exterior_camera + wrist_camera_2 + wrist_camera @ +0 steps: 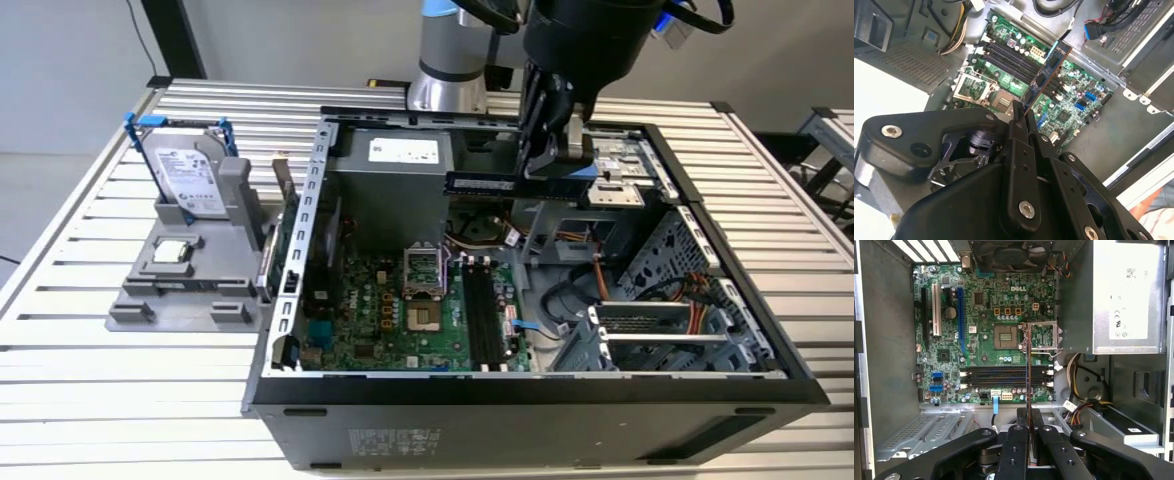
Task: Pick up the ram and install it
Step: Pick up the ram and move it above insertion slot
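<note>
A slatted metal table [80,380] carries an open computer case [534,425] and a grey fixture [180,300].

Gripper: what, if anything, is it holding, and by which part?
The gripper holds the ram, clamped near its middle, over the open computer case.

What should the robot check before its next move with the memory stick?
1. The gripper is shut on the ram: ok.
2. The ram is held clear of the motherboard: ok.
3. The memory slots look empty: ok.
4. The ram is lined up along the slots: not ok, it lies across them.
5. The slot latches are open: cannot tell.
</note>
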Action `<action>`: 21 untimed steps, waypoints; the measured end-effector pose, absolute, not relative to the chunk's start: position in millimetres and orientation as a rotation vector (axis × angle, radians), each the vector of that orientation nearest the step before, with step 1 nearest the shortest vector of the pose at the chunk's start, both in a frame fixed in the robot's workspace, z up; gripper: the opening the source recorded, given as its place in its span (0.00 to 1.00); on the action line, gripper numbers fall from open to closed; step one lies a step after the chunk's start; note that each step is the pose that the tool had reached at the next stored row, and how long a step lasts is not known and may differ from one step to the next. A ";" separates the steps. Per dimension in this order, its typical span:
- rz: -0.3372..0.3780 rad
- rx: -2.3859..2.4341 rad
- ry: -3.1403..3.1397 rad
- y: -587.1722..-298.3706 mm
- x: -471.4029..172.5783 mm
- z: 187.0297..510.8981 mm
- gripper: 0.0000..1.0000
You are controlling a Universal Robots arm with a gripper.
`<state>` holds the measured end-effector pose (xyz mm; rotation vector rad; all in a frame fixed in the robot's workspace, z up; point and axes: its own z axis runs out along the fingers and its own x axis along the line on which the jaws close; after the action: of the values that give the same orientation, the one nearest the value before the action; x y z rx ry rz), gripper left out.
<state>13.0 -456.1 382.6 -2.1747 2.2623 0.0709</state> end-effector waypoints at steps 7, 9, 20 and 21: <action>0.071 -2.147 2.288 -456.0 13.0 382.6 0.00; 0.071 -2.117 2.315 -456.0 13.0 382.7 0.00; 0.070 -1.925 2.472 -456.0 13.0 382.6 0.00; 0.070 -1.907 2.486 -456.0 13.0 382.6 0.00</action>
<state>13.0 -456.0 382.6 -1.9069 2.4859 0.0699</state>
